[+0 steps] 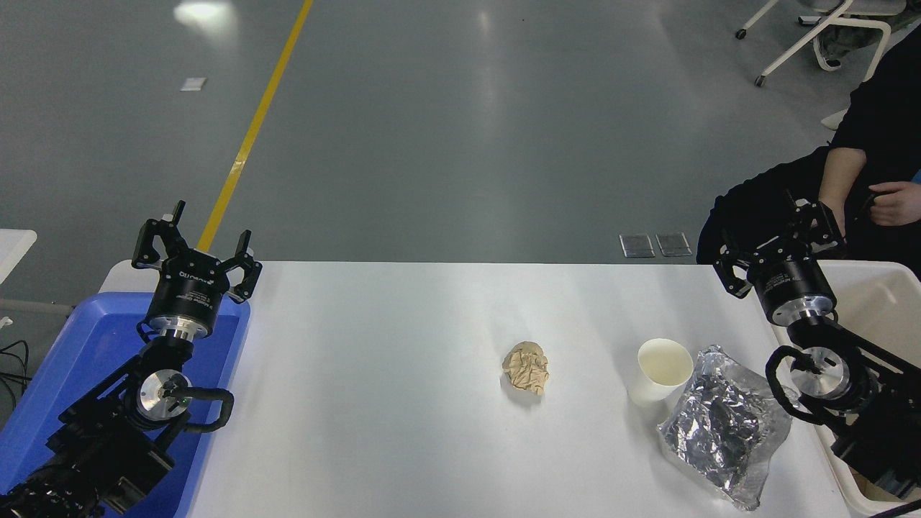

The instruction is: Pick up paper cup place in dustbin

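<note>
Closest to the robot's side, on the right, there's a crinkled silver foil bag (723, 426) lying flat on the white table (374, 403), a bit puffed up and dark in the middle. Just beyond it, touching or nearly touching its far-left edge, stands the paper cup (660, 371), upright, mouth open upward, cream inside, nothing gripping it. A little left of the cup, clearly apart from it, sits a crumpled tan paper ball (527, 367) roughly mid-table.

The left arm comes up from the lower left corner over a blue plastic tray (86, 345) that sits at the table's left end. The left gripper (196, 244) points away toward the far edge, fingers spread wide, holding nothing.

Over on the right, the other arm reaches up along the right edge, lying over the left rim of the dustbin (881, 288), a big cream-white bin at the table's right end. The right gripper (779, 234) hangs around the table's far right corner, fingers splayed apart and empty, well apart from the cup.

Past the table on the far right there's a person in dark clothes (881, 122), a bare forearm and hand (894, 203) showing just behind that gripper. Beyond that it's grey floor with a yellow line (252, 133) running away, and white chair legs (806, 32) in the top right corner.
</note>
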Motion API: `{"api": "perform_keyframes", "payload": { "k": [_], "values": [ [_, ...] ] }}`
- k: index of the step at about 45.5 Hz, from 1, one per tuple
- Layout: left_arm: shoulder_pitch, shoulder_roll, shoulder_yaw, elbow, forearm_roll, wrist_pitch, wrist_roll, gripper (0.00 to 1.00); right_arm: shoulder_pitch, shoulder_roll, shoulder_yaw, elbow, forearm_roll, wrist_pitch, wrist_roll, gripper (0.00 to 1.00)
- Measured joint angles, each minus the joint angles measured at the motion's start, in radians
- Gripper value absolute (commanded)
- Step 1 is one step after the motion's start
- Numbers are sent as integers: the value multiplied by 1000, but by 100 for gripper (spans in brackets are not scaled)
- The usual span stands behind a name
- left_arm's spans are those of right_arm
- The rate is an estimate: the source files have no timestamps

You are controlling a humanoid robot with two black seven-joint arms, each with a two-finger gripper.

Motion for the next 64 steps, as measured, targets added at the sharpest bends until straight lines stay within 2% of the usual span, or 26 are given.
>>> {"api": "perform_keyframes", "payload": {
  "k": [35,48,55,61,64],
  "values": [
    [0,0,-1,0,0,0,0,98,123,-11,-127,-54,0,-5,-2,100],
    [0,0,-1,0,0,0,0,98,276,-83,-369,-57,10,-48,-10,100],
    [0,0,0,0,0,-1,0,98,403,-132,-592,-53,15,-69,-44,100],
    [0,0,0,0,0,-2,0,98,535,-162,-816,-40,19,-74,-113,100],
    [0,0,0,-1,0,-3,1,98,613,-169,-948,-22,27,-74,-166,100]
  ]
}}
